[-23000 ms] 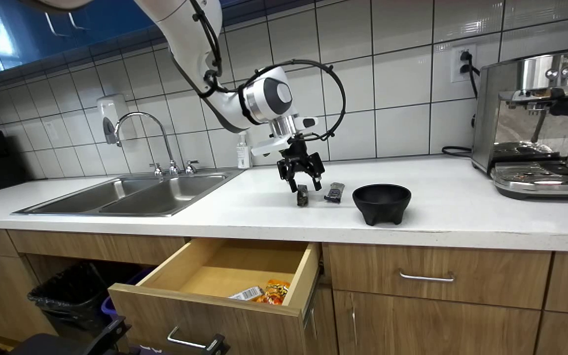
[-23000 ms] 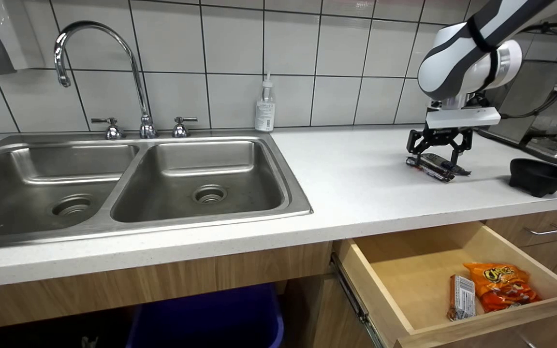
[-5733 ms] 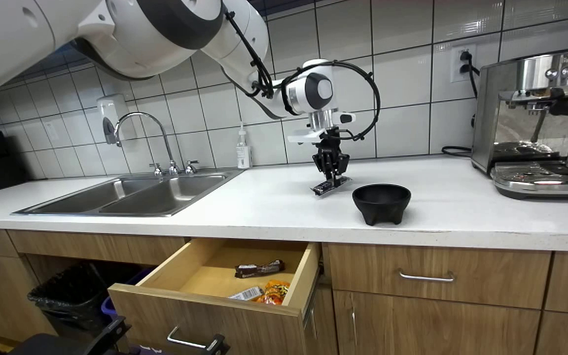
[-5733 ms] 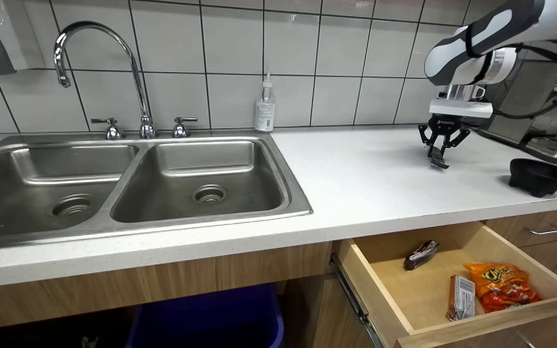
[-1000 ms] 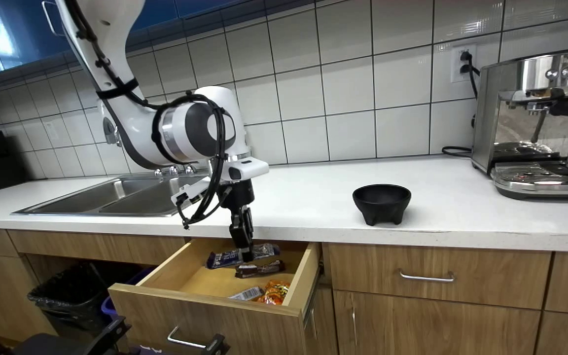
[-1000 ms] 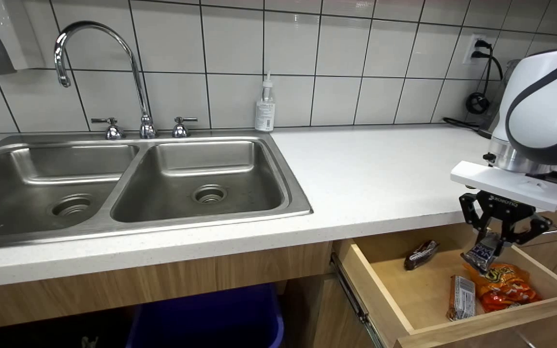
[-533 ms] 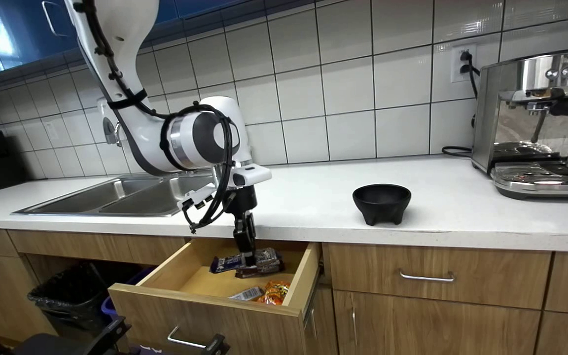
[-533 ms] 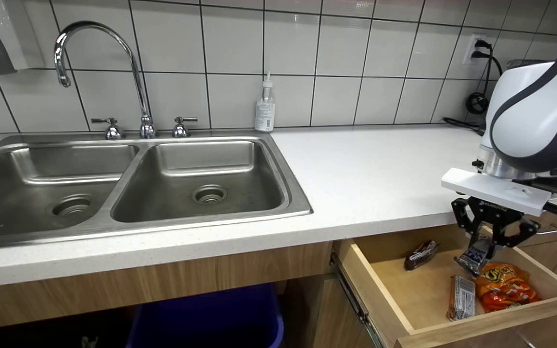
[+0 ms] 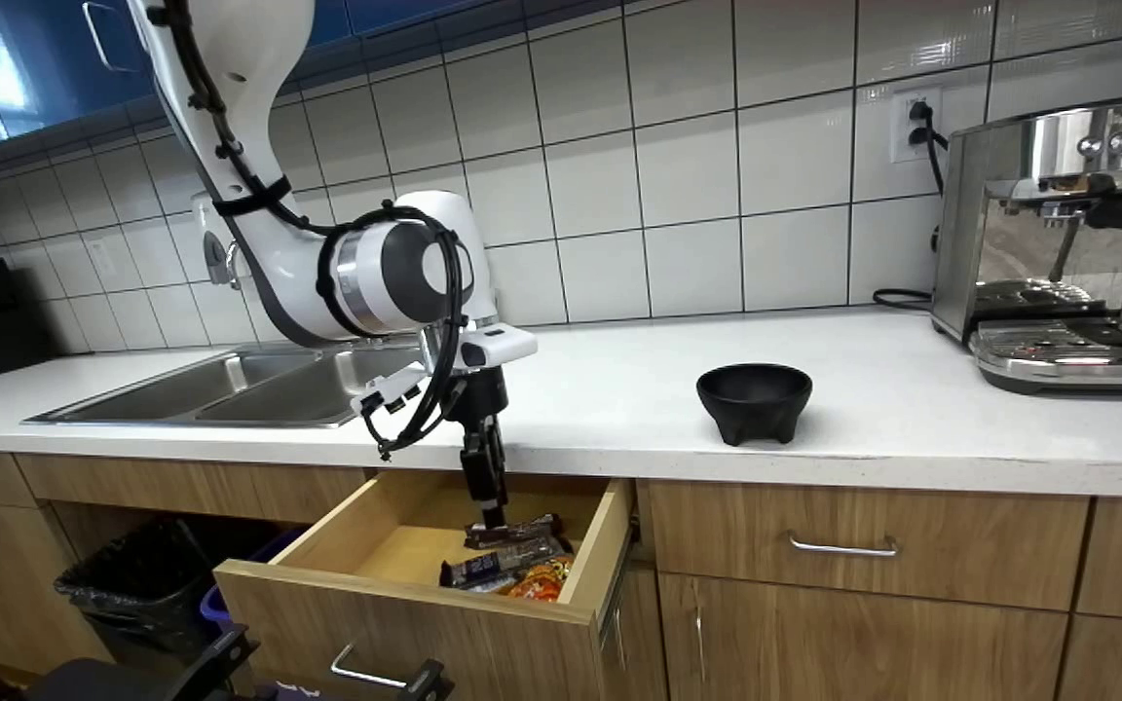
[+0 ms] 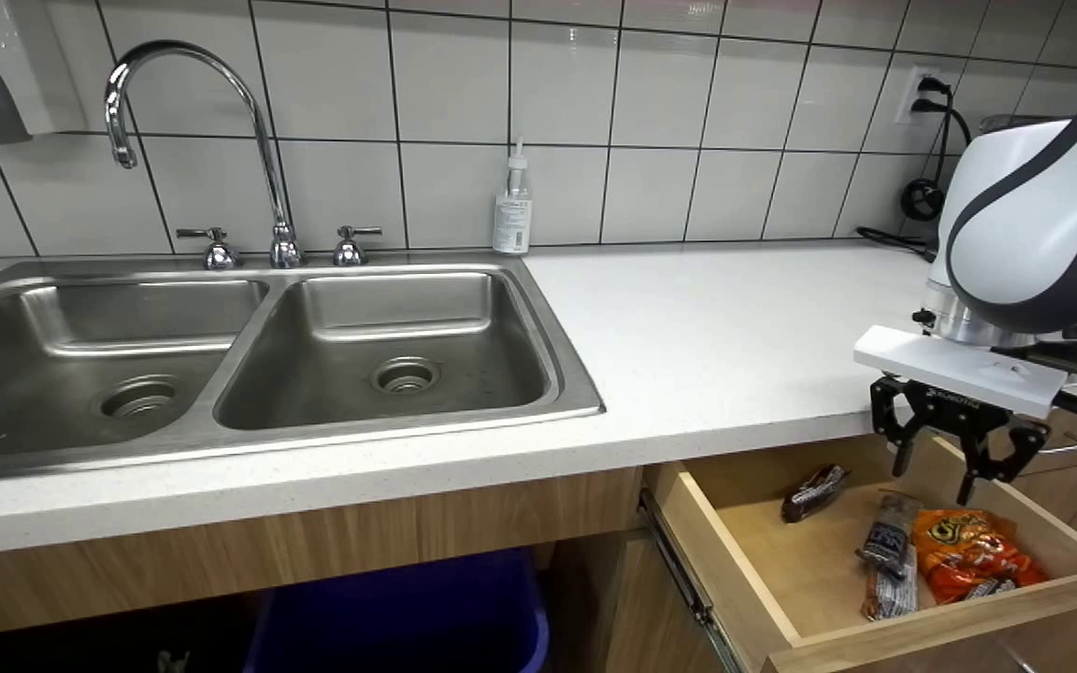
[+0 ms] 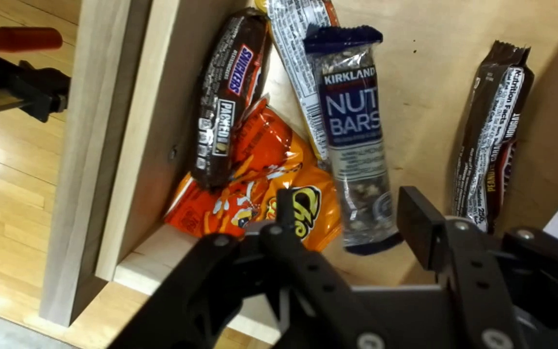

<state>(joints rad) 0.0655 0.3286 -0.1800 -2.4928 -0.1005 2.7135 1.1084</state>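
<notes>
My gripper (image 11: 350,208) stands open over the pulled-out drawer (image 10: 763,551), nothing between its fingers. Just below it lies a Kirkland nut bar (image 11: 354,121) with dark blue ends, on the drawer floor and partly over a silver-labelled bar (image 11: 301,58). In an exterior view the nut bar (image 10: 889,535) sits apart from the fingertips. Beside it are an orange Cheetos bag (image 11: 269,140) and a Snickers bar (image 11: 230,92) against the drawer's front wall. A brown nougat bar (image 11: 494,131) lies alone toward the back; both exterior views show it (image 10: 814,493) (image 9: 512,529).
The white counter's edge (image 10: 501,486) runs close behind the gripper, above the drawer. A black footed bowl (image 9: 754,401) and an espresso machine (image 9: 1058,263) stand on the counter; the steel sink (image 10: 585,374) is farther along. Below is a blue bin (image 10: 408,617).
The gripper has moved lower over the drawer, then opened. The nut bar it held has dropped onto the drawer floor beside the Cheetos bag. Earlier, bars lay on the counter.
</notes>
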